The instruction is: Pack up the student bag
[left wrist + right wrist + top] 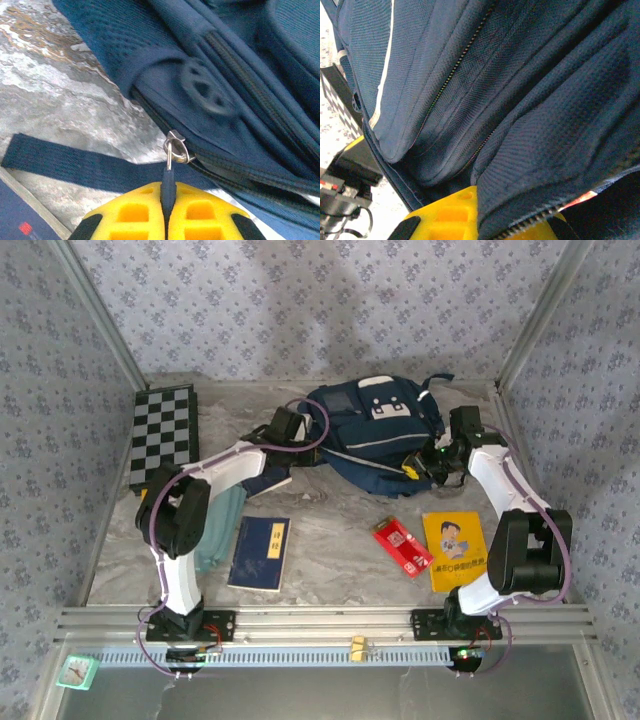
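Left gripper: yellow fingers pressed together, pinching the dark tab of the zipper pull, at the left edge of the student bag.
Zipper pull: metal ring at the low end of the zip seam, tab running straight down between the fingers.
Right gripper: closed on a fold of navy bag fabric with a zip edge, at the bag's near right corner.
Student bag: lying at the far middle of the table, between the two grippers, white patch toward the back wall.
Strap: flat on the grey marbled top, passing under the left fingers.
Chessboard: far left, apart from the bag.
Blue book: near side, left of centre, beside the left arm.
Red packet: near side, right of centre.
Yellow book: just right of the red packet; touching or not, cannot tell.
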Controlling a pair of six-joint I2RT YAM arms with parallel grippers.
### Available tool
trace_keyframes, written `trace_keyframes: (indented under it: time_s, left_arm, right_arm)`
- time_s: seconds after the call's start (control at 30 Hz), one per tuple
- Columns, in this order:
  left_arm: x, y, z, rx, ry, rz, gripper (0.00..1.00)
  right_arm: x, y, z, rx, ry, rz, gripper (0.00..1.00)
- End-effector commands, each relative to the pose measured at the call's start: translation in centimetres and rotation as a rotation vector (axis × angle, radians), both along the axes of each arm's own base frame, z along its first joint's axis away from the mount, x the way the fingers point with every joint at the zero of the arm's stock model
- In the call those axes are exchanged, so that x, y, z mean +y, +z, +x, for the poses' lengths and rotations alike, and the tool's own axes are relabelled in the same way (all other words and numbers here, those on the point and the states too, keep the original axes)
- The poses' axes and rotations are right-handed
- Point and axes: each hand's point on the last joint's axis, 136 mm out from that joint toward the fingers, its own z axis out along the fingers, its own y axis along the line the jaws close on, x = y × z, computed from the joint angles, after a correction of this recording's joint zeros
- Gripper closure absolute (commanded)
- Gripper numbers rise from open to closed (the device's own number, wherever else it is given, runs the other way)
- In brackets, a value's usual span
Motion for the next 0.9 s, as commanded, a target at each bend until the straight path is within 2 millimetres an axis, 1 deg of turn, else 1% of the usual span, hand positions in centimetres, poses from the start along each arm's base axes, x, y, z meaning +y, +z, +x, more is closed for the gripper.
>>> trace_keyframes:
  time_s: [0.0,0.03,0.1,0.17,0.2,0.27,0.33,0.43,0.47,0.5,0.53,0.57,0.63,0.67,0.7,0.77,0.8,0.87]
  left_arm:
    - [3.2,-0.1,2.9,0.008,0.122,0.031,1.00]
    - [2.8,0.1,3.2,0.002,0.107,0.018,1.00]
    - [2.1,0.3,3.6,-0.005,0.089,-0.006,1.00]
    - [2.0,0.3,4.2,-0.008,0.084,0.000,1.00]
    - [2.2,0.4,4.6,-0.008,0.088,0.003,1.00]
    - [2.7,0.8,5.5,-0.010,0.086,0.010,1.00]
    - [3.5,1.1,6.3,-0.014,0.095,0.032,1.00]
    - [4.0,0.9,6.7,-0.004,0.077,0.046,1.00]
    - [4.0,0.8,6.6,0.002,0.066,0.055,1.00]
    - [4.1,0.6,6.5,0.011,0.054,0.063,0.95]
    - [4.2,0.6,6.2,0.021,0.048,0.076,0.86]
    - [4.5,0.7,6.0,0.027,0.046,0.081,0.80]
    - [4.6,1.6,5.3,0.030,0.043,0.061,0.67]
    - [4.5,2.2,4.6,0.032,0.034,0.038,0.58]
    - [4.5,2.9,4.0,0.032,0.033,0.018,0.53]
    - [4.9,3.6,2.6,0.052,0.064,-0.016,0.50]
    - [4.8,4.1,1.7,0.067,0.069,-0.044,0.50]
    - [4.3,4.8,0.0,0.086,0.076,-0.096,0.49]
  right_arm:
    - [-0.4,1.9,0.3,-0.066,0.017,-0.019,1.00]
    - [0.2,2.2,0.6,-0.085,0.023,-0.015,1.00]
    - [2.0,1.9,0.9,-0.099,0.047,-0.004,1.00]
    - [3.5,1.5,1.3,-0.102,0.057,-0.003,1.00]
    - [4.1,1.3,1.6,-0.109,0.049,-0.006,1.00]
    - [5.9,0.9,2.2,-0.138,0.054,-0.008,1.00]
    - [6.9,-0.1,2.4,-0.125,0.048,-0.038,1.00]
    - [8.9,-1.3,2.6,-0.127,0.044,-0.017,1.00]
    - [9.7,-1.9,2.5,-0.125,0.048,-0.016,0.99]
    - [10.2,-2.1,2.6,-0.127,0.056,-0.010,0.94]
    - [10.8,-2.3,2.6,-0.129,0.074,-0.005,0.91]
    - [11.1,-2.3,2.4,-0.131,0.090,-0.015,0.88]
    - [10.6,-2.4,1.9,-0.130,0.105,-0.065,0.79]
    - [10.1,-2.1,1.5,-0.135,0.108,-0.088,0.73]
    - [9.6,-1.8,1.1,-0.146,0.114,-0.111,0.67]
    - [8.9,-1.3,0.1,-0.156,0.132,-0.134,0.51]
    - [8.4,-1.1,-0.6,-0.148,0.140,-0.145,0.44]
    - [7.3,-0.8,-1.8,-0.143,0.152,-0.186,0.37]
